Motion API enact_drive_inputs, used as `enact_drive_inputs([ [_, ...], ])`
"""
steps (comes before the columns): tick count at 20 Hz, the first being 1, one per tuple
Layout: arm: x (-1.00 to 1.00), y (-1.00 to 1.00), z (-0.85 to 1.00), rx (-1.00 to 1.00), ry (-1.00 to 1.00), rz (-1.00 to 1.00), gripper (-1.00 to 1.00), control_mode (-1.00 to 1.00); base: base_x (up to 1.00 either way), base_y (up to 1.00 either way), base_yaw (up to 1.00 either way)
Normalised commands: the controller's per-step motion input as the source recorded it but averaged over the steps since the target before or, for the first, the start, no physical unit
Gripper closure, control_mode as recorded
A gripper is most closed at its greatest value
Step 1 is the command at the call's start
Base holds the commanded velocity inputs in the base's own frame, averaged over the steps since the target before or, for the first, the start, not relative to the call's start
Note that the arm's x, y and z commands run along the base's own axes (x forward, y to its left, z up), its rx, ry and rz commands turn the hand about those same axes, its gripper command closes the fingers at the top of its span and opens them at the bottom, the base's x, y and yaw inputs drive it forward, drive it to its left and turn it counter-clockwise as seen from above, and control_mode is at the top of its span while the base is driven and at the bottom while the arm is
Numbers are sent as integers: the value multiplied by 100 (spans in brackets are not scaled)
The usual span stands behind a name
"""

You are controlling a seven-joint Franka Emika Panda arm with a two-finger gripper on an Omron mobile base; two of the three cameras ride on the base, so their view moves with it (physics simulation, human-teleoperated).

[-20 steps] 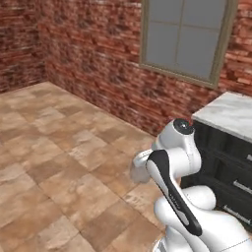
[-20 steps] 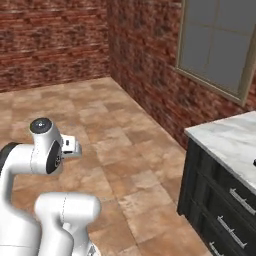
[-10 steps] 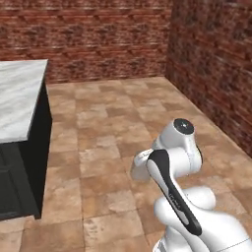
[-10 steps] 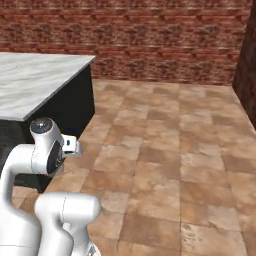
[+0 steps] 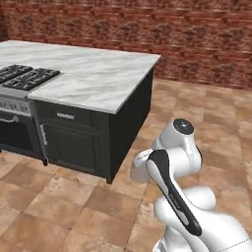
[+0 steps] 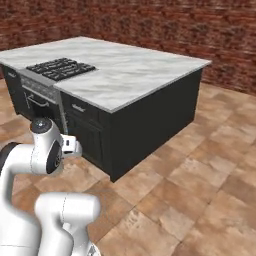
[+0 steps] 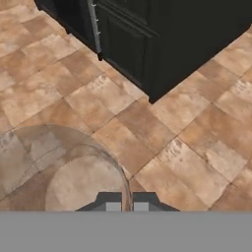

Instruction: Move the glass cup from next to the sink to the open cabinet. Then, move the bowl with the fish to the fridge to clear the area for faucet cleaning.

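While the white arm (image 5: pixel 172 177) stands folded low over its base, the hand (image 7: pixel 126 203) points down at the floor, its two small dark fingertips (image 7: pixel 110 203) pressed close on the thin rim of the small grey translucent glass cup (image 7: pixel 74 172), which it pinches.

Item: glass cup. Seen from above in the hand view as a round see-through wall and base, hanging over the tan stone floor tiles (image 7: pixel 187 147), well clear of any worktop.

Item: kitchen island. White marble worktop (image 5: pixel 93 74) on black base cabinets (image 5: pixel 83 142) with slim silver handles; it stands ahead and to the left of the arm in the left base view and ahead of it in the right base view (image 6: pixel 125 75).

Item: black gas hob (image 6: pixel 60 67) with dark grates, set into the worktop midway along its front side, above a dark oven front (image 5: pixel 15 135).

Item: red brick wall (image 5: pixel 147 34), running behind the island across both base views.

Item: black cabinet corner (image 7: pixel 147 44), at the top of the hand view, beyond the cup.
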Motion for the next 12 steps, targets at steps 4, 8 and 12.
enact_drive_inputs([
  [4, 0, 0, 0, 0, 0, 0, 100, 100, 20, 20, 83],
  [8, 0, 0, 0, 0, 0, 0, 100, 100, 30, 16, 81],
  [12, 0, 0, 0, 0, 0, 0, 100, 100, 40, 17, 77],
])
